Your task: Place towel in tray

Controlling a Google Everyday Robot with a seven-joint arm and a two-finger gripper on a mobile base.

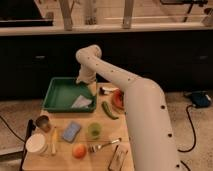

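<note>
1. I see the towel [82,102] lying inside the tray [60,91], against the tray's lower right corner. It is pale and crumpled flat on the green floor.
2. The tray sits at the upper left of the table [107,131], left of frame centre.
3. The gripper [90,86] hangs just above the tray's right edge, directly over the towel. Its claw stands wide and I see nothing held in it. I cannot tell whether a fingertip touches the cloth.
4. The white arm runs from the gripper up to an elbow, then down to the lower right of the frame.
5. Right of the tray, partly behind the arm, I see the orange-red bowl [118,99]. A long green vegetable [109,110] lies just beside it.
6. Below the tray: a blue sponge [71,131], a green cup [94,130], an orange fruit [79,150] and a fork [105,145].
</note>
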